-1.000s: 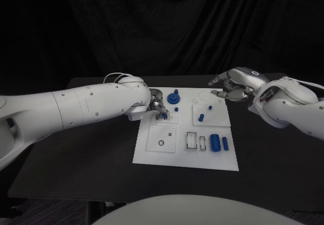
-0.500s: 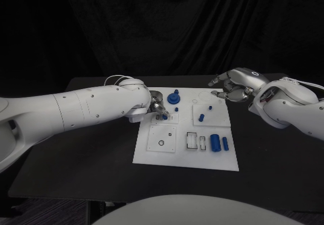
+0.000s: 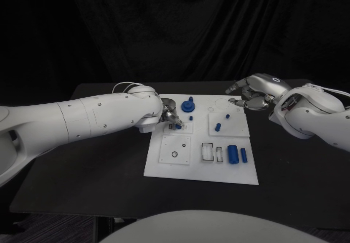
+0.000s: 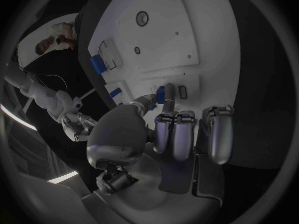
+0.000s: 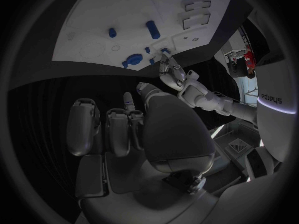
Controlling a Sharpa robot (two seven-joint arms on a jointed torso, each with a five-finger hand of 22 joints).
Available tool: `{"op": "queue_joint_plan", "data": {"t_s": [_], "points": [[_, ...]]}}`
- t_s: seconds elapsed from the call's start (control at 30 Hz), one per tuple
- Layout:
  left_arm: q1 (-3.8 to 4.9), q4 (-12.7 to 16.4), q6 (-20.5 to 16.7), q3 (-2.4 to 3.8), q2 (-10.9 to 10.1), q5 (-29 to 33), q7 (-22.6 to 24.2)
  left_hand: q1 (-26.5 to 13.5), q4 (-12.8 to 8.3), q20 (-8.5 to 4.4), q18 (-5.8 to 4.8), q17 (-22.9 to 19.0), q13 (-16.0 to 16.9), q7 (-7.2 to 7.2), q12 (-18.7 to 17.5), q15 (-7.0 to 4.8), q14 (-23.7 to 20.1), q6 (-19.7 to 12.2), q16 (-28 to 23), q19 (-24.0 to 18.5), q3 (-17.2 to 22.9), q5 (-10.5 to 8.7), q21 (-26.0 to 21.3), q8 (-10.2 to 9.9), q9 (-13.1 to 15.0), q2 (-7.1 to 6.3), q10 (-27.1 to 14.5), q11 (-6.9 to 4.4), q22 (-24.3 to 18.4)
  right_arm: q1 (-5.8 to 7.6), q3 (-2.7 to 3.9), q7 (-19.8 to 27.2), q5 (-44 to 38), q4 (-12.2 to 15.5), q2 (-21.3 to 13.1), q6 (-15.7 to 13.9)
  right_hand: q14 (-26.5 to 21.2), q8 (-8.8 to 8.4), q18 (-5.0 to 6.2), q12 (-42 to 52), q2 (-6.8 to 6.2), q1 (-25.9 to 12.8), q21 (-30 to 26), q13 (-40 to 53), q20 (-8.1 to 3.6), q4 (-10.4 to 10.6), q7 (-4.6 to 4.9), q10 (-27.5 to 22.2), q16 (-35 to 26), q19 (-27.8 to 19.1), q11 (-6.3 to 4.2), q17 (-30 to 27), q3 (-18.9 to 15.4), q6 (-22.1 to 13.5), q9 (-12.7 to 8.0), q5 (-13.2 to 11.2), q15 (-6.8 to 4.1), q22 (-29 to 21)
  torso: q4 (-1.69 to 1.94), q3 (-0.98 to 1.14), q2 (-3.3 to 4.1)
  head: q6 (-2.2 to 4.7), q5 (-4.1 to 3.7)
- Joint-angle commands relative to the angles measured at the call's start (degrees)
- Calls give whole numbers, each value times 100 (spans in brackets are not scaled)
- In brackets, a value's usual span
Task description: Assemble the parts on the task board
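The white task board (image 3: 175,169) lies in the middle of the black table (image 3: 87,182). Near its far left part the left hand (image 3: 169,114) pinches a small blue peg (image 4: 167,93) between thumb and a finger, the peg's tip right at the board surface beside a small rectangular slot (image 4: 183,91); whether it touches the board I cannot tell. The other fingers (image 4: 215,134) of that hand are curled side by side, clear of the peg.

Just beyond that hand a blue round gear-like part (image 3: 188,106) stands on the board. On a raised white block to the right sit two small blue pegs (image 3: 226,117), one nearer (image 3: 218,126). Along the near right side a large blue cylinder (image 3: 232,153) lies beside a thinner blue bar (image 3: 243,155), with empty rectangular recesses (image 3: 207,151) to their left.

The right hand (image 3: 252,93) hovers above the board's far right corner, fingers curled inward with nothing in them.
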Motion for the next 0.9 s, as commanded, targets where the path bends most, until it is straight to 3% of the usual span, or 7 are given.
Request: {"op": "queue_joint_plan", "data": {"t_s": [0.03, 0.13, 0.2, 0.3, 0.33, 0.4, 0.9], "points": [[-52, 6, 87, -21, 6, -17, 55, -67, 7, -9, -6, 1510, 1505, -28, -3, -2, 595, -14, 15, -40, 73, -73, -39, -37, 26, 6, 587, 0, 704, -16, 5, -121, -8, -4, 0, 35, 415, -2, 56, -29, 48, 12, -19, 704, 40, 2, 12, 141, -16, -2, 45, 601, 27, 41, -9, 13, 41, 1074, 2, 0, 0, -1, 2], [-54, 1, 91, -21, 12, -17, 90, -209, 80, 0, -2, 1510, 1505, -16, -3, 9, 595, -23, 15, -55, 95, -490, -61, -64, 62, 5, 587, 11, 697, -17, 5, -125, -8, -5, 2, 38, 415, -2, 56, -29, 48, 12, -19, 704, 40, 2, 12, 141, -16, -2, 45, 601, 27, 41, -9, 13, 41, 1074, 2, 0, -1, -1, 2], [-55, -6, 91, -21, 18, -17, 122, -393, 237, 16, 3, 1510, 1505, 13, -3, 29, 595, -55, 15, -74, 21, -993, -87, -127, 62, 13, 587, 36, 683, -17, 5, -127, -8, -6, 2, 41, 415, -2, 56, -29, 48, 12, -19, 704, 40, 2, 12, 141, -16, -2, 45, 601, 27, 41, -9, 13, 41, 1074, 5, -1, 0, -1, 4], [-57, -18, 87, -21, 25, -17, 171, -524, 360, 30, 6, 1510, 1505, 37, -3, 47, 595, -65, 15, -85, -78, -1125, -102, -173, 48, -13, 587, 59, 676, -18, 5, -131, -8, -7, 2, 45, 413, -4, 57, -32, 50, 14, -24, 699, 41, -1, 14, 138, -20, -4, 46, 595, 31, 43, -12, 13, 41, 1072, 4, -1, -2, -1, 7], [-58, -24, 88, -21, 28, -17, 180, -622, 461, 44, 10, 1510, 1505, 52, -3, 62, 595, -66, 15, -98, -178, -1347, -117, -208, 35, -40, 587, 74, 668, -18, 5, -133, -8, -7, 1, 46, 413, -4, 57, -32, 50, 14, -24, 699, 41, -1, 14, 138, -20, -4, 46, 595, 31, 43, -12, 13, 41, 1072, 4, 0, -2, -1, 6], [-61, -43, 105, -21, 37, -17, 193, -687, 550, 57, 12, 1510, 1505, 64, -3, 73, 595, -58, 15, -105, -278, -1469, -129, -245, 24, -55, 587, 85, 666, -18, 5, -135, -8, -8, 1, 50, 413, -4, 57, -32, 50, 14, -24, 699, 41, -1, 14, 138, -20, -4, 46, 595, 31, 43, -12, 13, 41, 1072, -1, 0, -2, -1, 9], [-76, -97, 138, -21, 56, -17, 217, -763, 657, 68, 16, 1510, 1505, 70, -3, 82, 595, -50, 15, -113, -404, -1532, -143, -282, 16, -71, 587, 94, 663, -20, 5, -143, -8, -11, 5, 71, 414, -5, 57, -33, 50, 17, -25, 698, 41, -5, 14, 138, -18, -4, 47, 599, 34, 45, -14, 14, 41, 1072, -7, 2, 3, -1, 30]]}}
